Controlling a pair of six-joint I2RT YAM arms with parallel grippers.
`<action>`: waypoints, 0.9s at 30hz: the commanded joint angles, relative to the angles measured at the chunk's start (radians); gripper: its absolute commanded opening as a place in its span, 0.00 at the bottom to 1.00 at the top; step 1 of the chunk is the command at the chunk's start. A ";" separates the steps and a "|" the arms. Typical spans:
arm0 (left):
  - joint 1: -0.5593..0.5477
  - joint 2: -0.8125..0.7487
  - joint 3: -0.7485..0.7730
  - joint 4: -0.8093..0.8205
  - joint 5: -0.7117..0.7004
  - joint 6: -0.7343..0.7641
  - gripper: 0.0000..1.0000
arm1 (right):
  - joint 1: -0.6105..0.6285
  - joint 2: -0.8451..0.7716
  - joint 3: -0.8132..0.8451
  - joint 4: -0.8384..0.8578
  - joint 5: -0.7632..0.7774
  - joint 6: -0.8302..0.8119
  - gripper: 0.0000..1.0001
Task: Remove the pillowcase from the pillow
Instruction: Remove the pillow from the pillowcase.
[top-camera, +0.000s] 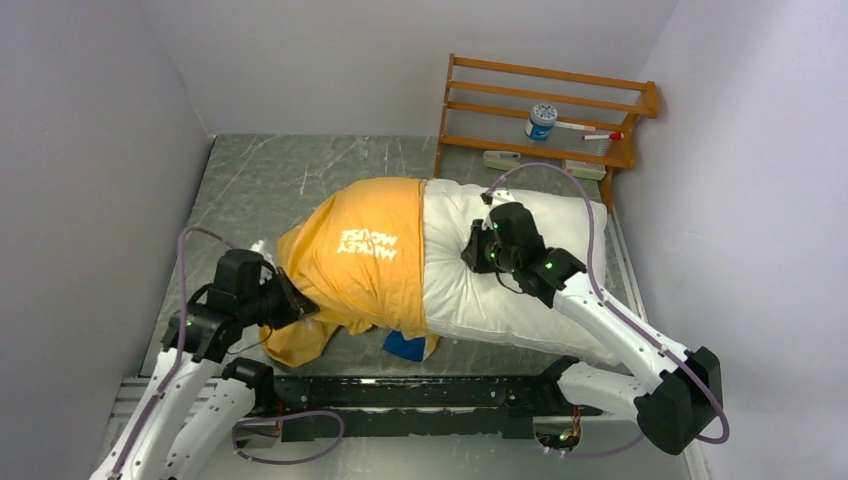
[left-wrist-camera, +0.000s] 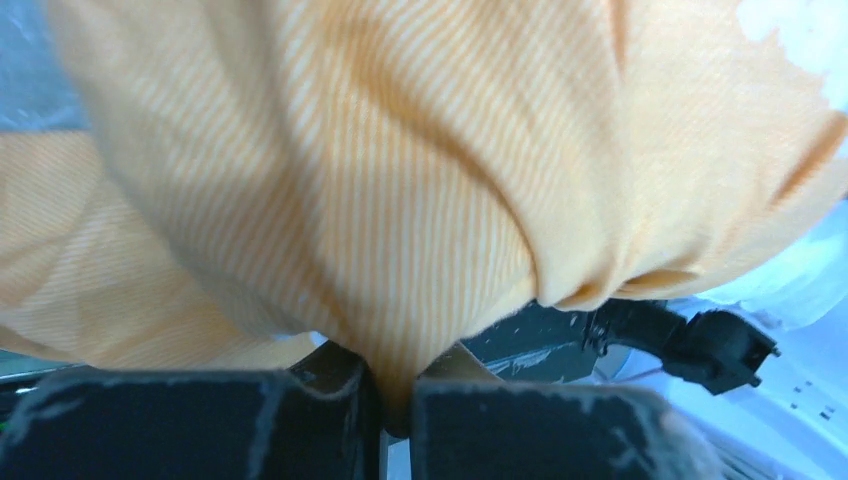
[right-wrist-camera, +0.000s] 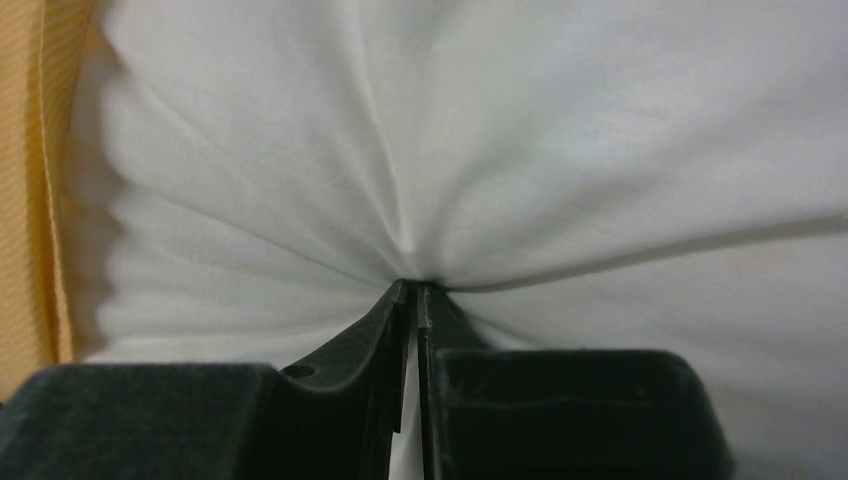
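Note:
The white pillow (top-camera: 520, 270) lies across the table; its right half is bare. The pillowcase (top-camera: 355, 260), orange-yellow face up with white lettering, covers the pillow's left half; a bit of its blue face (top-camera: 405, 346) shows at the near edge. My left gripper (top-camera: 295, 300) is shut on a bunched fold of the pillowcase (left-wrist-camera: 400, 250) at its near left corner. My right gripper (top-camera: 470, 250) is shut on a pinch of the pillow's white fabric (right-wrist-camera: 420, 200), with creases radiating from the fingertips. The pillowcase edge (right-wrist-camera: 25, 180) shows at the left in the right wrist view.
A wooden rack (top-camera: 545, 115) stands at the back right, holding a blue-and-white jar (top-camera: 541, 121) and a red-tipped pen. White walls close in on the left, back and right. A black rail (top-camera: 400, 390) runs along the near table edge.

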 joint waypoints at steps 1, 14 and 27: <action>0.005 -0.011 0.236 -0.114 -0.326 0.033 0.05 | -0.004 0.065 0.013 -0.122 0.092 -0.058 0.12; 0.005 0.051 0.569 -0.256 -0.611 0.219 0.05 | -0.005 0.068 0.063 -0.128 0.078 -0.160 0.17; 0.005 0.182 0.578 -0.148 -0.507 0.315 0.05 | 0.285 -0.308 -0.085 0.102 -0.350 -0.773 0.80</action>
